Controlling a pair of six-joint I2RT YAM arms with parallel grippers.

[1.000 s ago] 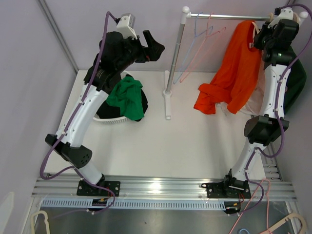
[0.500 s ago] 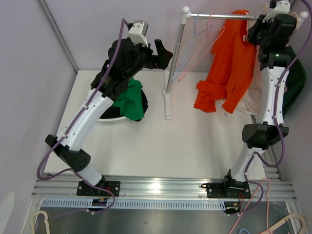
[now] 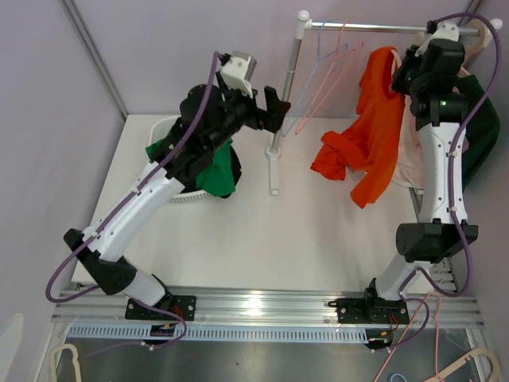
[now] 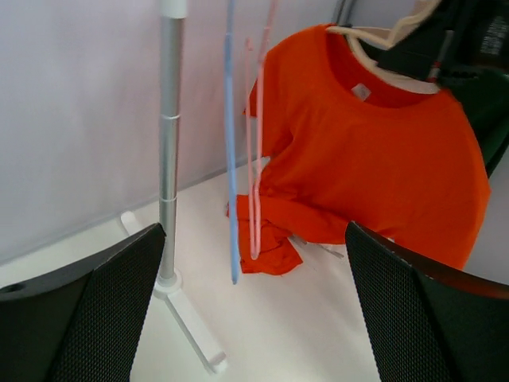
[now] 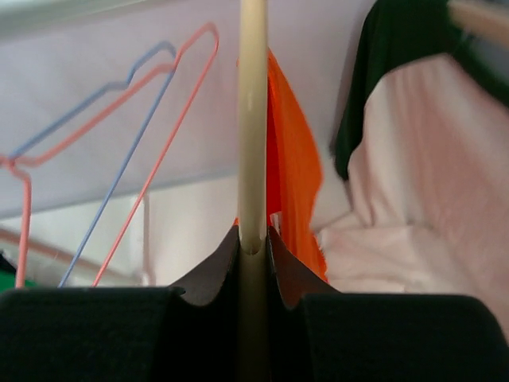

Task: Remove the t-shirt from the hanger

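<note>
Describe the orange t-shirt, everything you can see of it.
The orange t-shirt is bright, soft-looking fabric with a round neck and a small white label inside the collar. It hangs on a cream hanger near the right end of the rail, one lower corner bunched into a crumpled wad. The right gripper clamps the hanger. A pale pink garment hangs just behind the shirt.

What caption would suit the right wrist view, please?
Right gripper clamps the cream hanger, orange t-shirt hanging just behind it.
</note>
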